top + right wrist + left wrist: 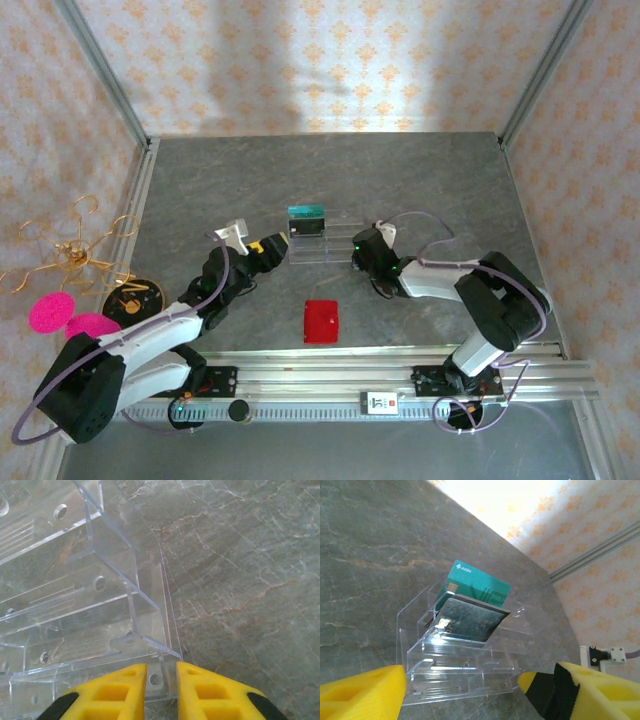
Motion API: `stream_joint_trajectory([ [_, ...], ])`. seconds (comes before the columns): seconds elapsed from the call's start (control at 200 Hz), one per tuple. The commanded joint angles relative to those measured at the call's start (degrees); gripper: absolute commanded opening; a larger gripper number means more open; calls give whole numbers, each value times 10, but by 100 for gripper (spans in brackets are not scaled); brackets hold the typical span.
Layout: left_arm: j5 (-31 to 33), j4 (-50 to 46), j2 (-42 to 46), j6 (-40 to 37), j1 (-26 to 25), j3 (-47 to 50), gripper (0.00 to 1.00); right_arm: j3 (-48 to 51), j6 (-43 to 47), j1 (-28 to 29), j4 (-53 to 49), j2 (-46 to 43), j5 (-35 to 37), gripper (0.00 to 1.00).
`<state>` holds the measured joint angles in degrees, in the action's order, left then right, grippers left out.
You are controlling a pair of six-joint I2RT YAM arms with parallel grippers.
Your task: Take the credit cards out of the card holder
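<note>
Near the surface's front edge, mid-width, the red card holder point(321, 321) lies flat, apart from both arms; ideally one arm pins it while the other opens it. Further back, the left end effector point(265, 246) gapes wide and empty beside a clear tray point(340, 247) holding a teal card point(475, 585) and a black card point(470, 621). The right end effector point(161, 672), nearly closed, meets the tray's corner, grip unclear.

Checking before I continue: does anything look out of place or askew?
The red holder lies apart near the front, untouched, while the left pincer and right pincer are at the clear tray. In it, the black card leans tilted, in front of the teal card.
</note>
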<state>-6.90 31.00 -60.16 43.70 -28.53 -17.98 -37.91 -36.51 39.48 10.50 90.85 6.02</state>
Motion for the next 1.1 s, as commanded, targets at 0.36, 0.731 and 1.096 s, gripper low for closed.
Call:
stream_joint_trajectory([
  [0.36, 8, -59, 13, -7, -39, -7, 78, 89, 25, 19, -12, -185, -29, 52],
  [0.731, 67, -136, 77, -7, -132, 26, 78, 157, 48, 92, -30, -254, -255, 57],
  [1.096, 77, -158, 115, 10, -134, 51, 78, 123, 17, 161, -33, -166, -268, 52],
])
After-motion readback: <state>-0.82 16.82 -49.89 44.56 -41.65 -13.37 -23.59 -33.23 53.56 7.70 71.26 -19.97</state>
